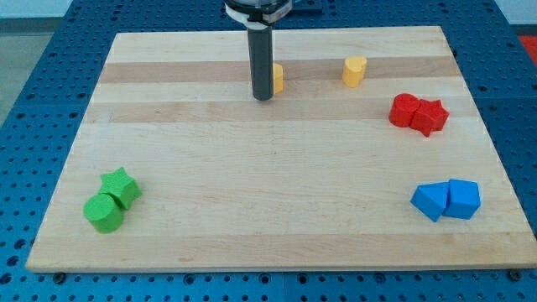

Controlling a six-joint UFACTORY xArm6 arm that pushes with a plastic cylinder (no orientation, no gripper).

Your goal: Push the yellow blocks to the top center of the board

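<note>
My tip (263, 96) rests on the wooden board (268, 210) near the view's top centre. A yellow block (278, 78) sits right behind the rod on its right side, mostly hidden by it and touching or nearly touching it; its shape cannot be made out. A second yellow block (355, 71), heart-like in shape, stands further to the view's right, apart from the tip.
Two red blocks (404, 110) (432, 116) sit together at the right. Two blue blocks (430, 201) (464, 199) sit together at the lower right. A green star block (121, 186) and a green round block (103, 212) sit at the lower left.
</note>
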